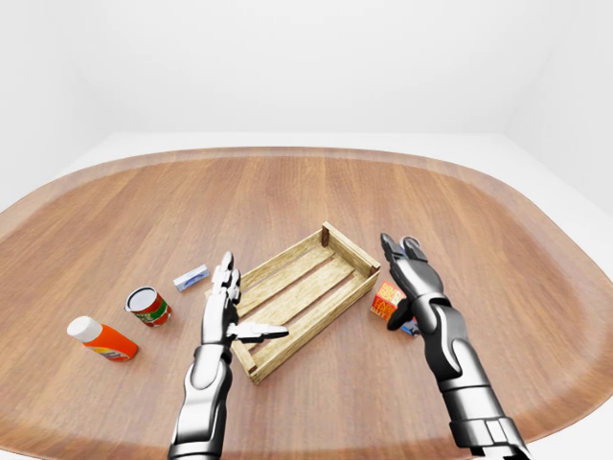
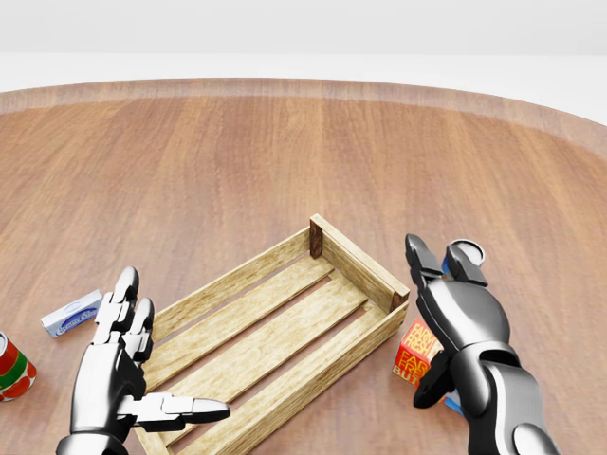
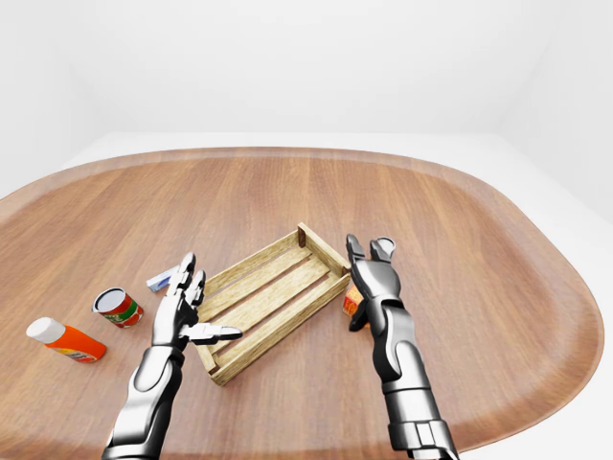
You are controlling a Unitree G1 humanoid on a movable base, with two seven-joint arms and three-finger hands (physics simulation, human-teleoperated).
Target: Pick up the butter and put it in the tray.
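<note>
Sitting on the table [image 1: 316,182] just right of the tray [image 2: 360,265] in the head view, the butter box [image 2: 415,353] rests tilted, red and orange w/ white lettering, touching or nearly touching the tray's right corner. It looks like a small carton: prob. light, stiff-walled, w/ flat printed faces that may be a bit slick, and a hard pinch could dent it. The best hold is likely across two opposite flat sides, thumb on one, two fingers on the other, not on a corner.

The right hand [image 2: 465,318] hangs over and just right of the box, palm turned toward it, fingers spread and pointing up the view, thumb down beside the carton's right face. Nothing is closed round it; whether the thumb touches can't be told. A blue-and-white can shows partly behind this hand.

The left hand [image 2: 123,365] hovers at the tray's lower-left end, fingers straight, thumb out sideways over the slats, holding nothing. Further left lie a small blue-white packet [image 2: 71,313], a red can [image 1: 148,306] and an orange bottle [image 1: 102,338], all well apart from the butter.
</note>
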